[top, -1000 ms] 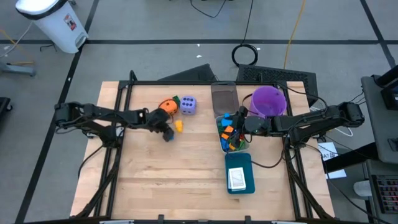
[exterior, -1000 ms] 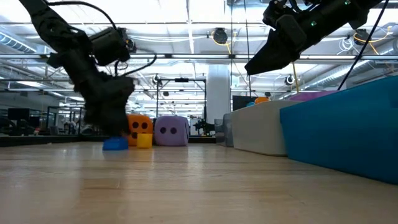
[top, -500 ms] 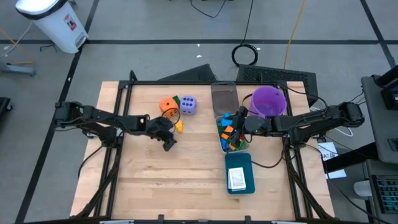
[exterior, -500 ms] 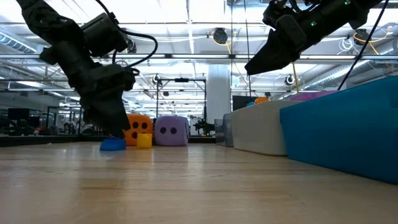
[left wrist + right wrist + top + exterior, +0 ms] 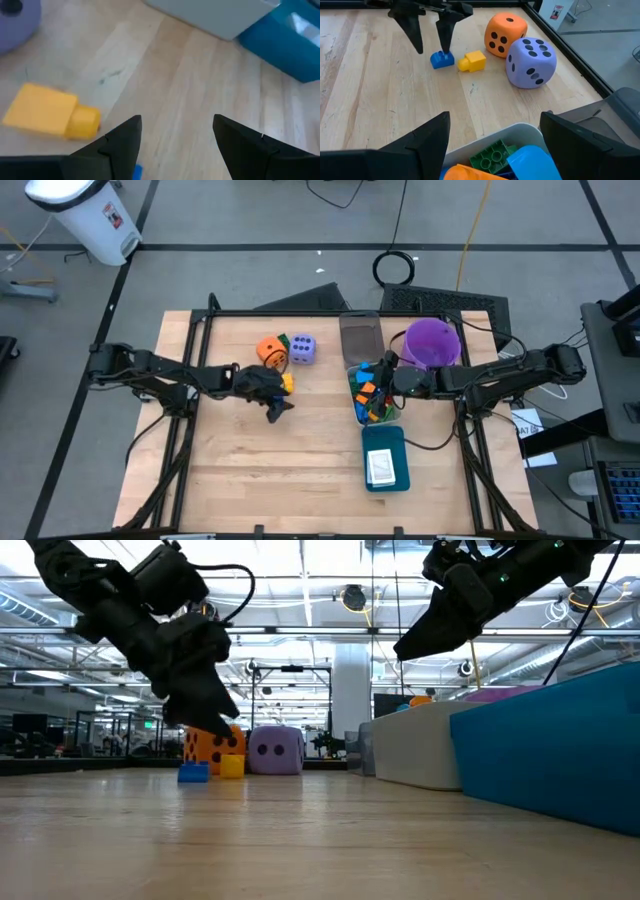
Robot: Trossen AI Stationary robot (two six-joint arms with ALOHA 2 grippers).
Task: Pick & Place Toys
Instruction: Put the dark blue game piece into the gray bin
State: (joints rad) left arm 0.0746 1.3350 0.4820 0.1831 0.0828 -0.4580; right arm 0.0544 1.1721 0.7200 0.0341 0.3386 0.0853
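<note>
Toys mostly sorted: bin (image 5: 352, 394) beside purple bucket (image 5: 432, 340) full of blocks; cards sit in teal tray (image 5: 385, 442). Left on desk (image 5: 300, 470): blue block (image 5: 441, 59), yellow block (image 5: 472, 61), orange die (image 5: 505, 32), lavender die (image 5: 531, 62). Left gripper (image 5: 431, 36) spread, empty, just above blue block. Right gripper (image 5: 492, 135) spread, empty, over bin, waiting

We see a wooden worktop (image 5: 300, 460) carrying a purple bucket (image 5: 432, 342), a grey bin (image 5: 360, 335) beside it and a teal tray (image 5: 385, 471) nearer the front. A white trash can (image 5: 85, 215) stands on the floor beyond.
</note>
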